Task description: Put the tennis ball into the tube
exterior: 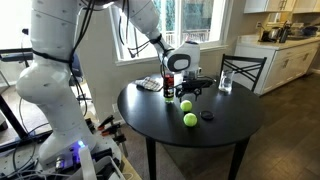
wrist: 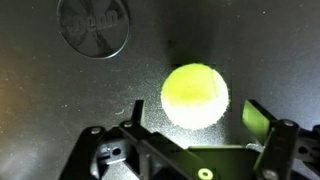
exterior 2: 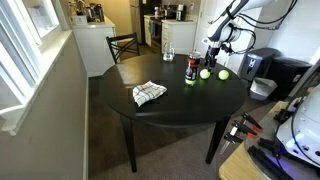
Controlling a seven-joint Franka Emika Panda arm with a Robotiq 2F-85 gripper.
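Two tennis balls lie on the round black table (exterior: 230, 130). One tennis ball (exterior: 186, 104) lies right under my gripper (exterior: 187, 90); it also shows in an exterior view (exterior 2: 205, 73) and in the wrist view (wrist: 195, 95). The second ball (exterior: 190, 119) (exterior 2: 223, 74) lies nearer the table's edge. The tube (exterior: 169, 85) (exterior 2: 191, 68) stands upright beside the near ball, red and dark. My gripper (wrist: 195, 112) is open and empty, hovering above the ball, both fingers higher than its top and not touching it. The gripper also shows in an exterior view (exterior 2: 213, 50).
A small black disc (exterior: 208, 115) (wrist: 93, 27) lies near the balls. A clear glass (exterior: 226, 82) (exterior 2: 167, 54) stands towards the chair side. A checked cloth (exterior: 148, 84) (exterior 2: 149, 93) lies on the table. A dark chair (exterior: 243, 68) stands behind the table.
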